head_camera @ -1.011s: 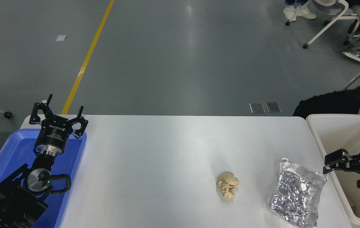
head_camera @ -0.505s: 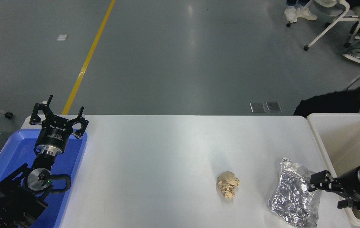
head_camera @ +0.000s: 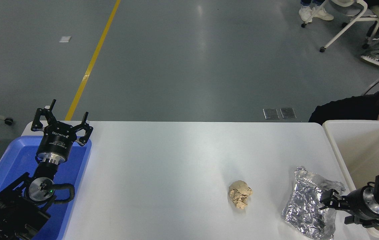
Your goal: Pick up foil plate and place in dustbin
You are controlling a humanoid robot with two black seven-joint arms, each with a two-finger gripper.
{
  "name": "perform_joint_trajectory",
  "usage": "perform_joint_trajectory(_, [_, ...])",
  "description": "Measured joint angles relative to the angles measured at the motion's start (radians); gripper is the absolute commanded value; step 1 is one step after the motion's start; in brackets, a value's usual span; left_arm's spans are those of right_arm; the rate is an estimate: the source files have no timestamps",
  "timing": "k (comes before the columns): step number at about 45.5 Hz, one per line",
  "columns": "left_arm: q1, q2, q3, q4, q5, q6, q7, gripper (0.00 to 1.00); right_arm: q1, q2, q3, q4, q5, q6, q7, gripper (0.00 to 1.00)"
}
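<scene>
- Foil plate [head_camera: 309,203] lies crumpled and flattish on the white table [head_camera: 176,160], at its near right corner; its lower end reaches almost to the table's near edge and its right side runs just beside the rim of the dustbin [head_camera: 339,160].
- Right gripper [head_camera: 334,208] comes in low from the right, across the dustbin's near rim, with its fingers spread apart at the foil's right edge; one fingertip overlaps the foil, though contact cannot be told.
- Dustbin stands off the table's right side, its long rim flush along the table edge and its deep cream walls open to the top.
- Tan paper ball [head_camera: 240,194] sits left of the foil, apart from it, with bare table between them.
- Wide bare tabletop stretches from the ball to the blue tray [head_camera: 76,186] at the left edge.
- Left gripper [head_camera: 62,124] is parked over the tray's far end, fingers spread, holding nothing.
- A person's dark sleeve [head_camera: 359,106] shows beyond the dustbin's far rim.
</scene>
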Motion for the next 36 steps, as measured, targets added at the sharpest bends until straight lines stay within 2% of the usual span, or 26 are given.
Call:
perform_joint_trajectory(17, [0.000, 0.000, 0.000, 0.000, 0.000, 0.000, 0.000, 1.00, 0.006, -0.009, 0.014, 0.010, -0.018, -0.035, 0.002, 0.00])
perform_joint_trajectory(28, [0.000, 0.000, 0.001, -0.001, 0.001, 0.000, 0.001, 1.00, 0.140, -0.113, -0.026, 0.110, -0.027, -0.028, 0.002, 0.00])
perform_joint_trajectory(36, [0.000, 0.000, 0.001, -0.001, 0.001, -0.002, 0.002, 1.00, 0.389, -0.191, -0.184, 0.249, -0.028, -0.008, 0.002, 0.00])
